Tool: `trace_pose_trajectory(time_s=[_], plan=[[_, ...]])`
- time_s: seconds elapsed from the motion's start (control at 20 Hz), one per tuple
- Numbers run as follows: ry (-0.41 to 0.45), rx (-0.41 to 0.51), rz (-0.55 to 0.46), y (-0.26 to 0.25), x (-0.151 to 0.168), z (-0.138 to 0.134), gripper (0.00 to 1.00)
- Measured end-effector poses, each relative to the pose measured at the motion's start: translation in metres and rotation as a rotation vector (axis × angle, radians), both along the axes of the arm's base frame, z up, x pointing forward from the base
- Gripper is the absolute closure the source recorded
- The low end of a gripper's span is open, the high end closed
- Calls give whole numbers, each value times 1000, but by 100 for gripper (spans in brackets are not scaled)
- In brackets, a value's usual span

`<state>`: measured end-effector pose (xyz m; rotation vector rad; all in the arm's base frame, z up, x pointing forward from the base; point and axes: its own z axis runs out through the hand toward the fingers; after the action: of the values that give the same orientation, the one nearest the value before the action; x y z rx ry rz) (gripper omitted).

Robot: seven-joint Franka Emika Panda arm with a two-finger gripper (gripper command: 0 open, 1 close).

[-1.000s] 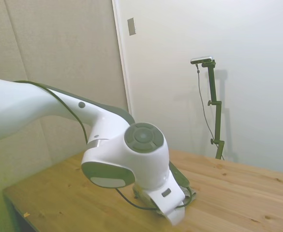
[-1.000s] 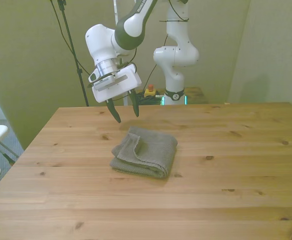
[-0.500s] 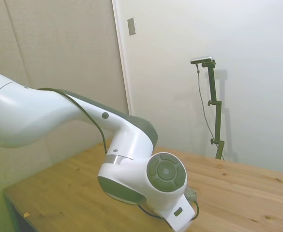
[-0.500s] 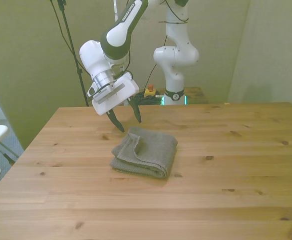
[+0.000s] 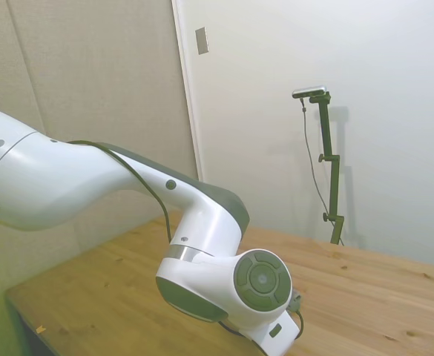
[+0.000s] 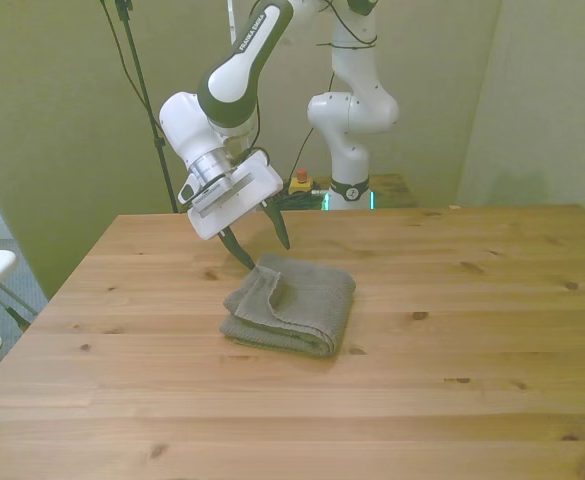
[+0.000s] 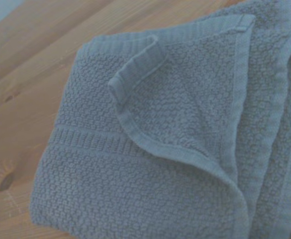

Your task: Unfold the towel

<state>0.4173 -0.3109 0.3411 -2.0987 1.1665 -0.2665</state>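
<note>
Wooden table (image 6: 452, 400) — pale walls (image 5: 395, 89), beige panel (image 5: 90, 81) behind, small wall plate (image 5: 202, 40).

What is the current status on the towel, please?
Gripper open, tilted, at the towel's far edge, nothing held. Towel folded in thick layers on the table, one corner flap curled up. Nothing in the way.

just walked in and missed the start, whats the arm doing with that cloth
The white arm is reaching down toward a folded grey-green towel on the wooden table. Its gripper is open, tilted, with the fingertips low over the towel's far corner on the front view's left; whether a tip touches the cloth cannot be told. The towel lies in thick layers, one corner flap turned back on top. Nothing is unfolded yet.
</note>
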Motion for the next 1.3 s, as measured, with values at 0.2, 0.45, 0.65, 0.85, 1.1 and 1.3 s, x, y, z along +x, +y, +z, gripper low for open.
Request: trace_pose_trajectory(time_s=[0.2, 0.45, 0.65, 0.85, 1.1, 1.3], plan=[[-6, -6, 13, 2, 1, -1, 100], [-2, -4, 20, 3, 0, -6, 100], [2, 0, 23, 5, 0, -9, 100], [4, 2, 24, 6, 1, -11, 100], [3, 2, 26, 6, 1, -11, 100], [-8, -5, 29, 6, 4, -5, 100]])
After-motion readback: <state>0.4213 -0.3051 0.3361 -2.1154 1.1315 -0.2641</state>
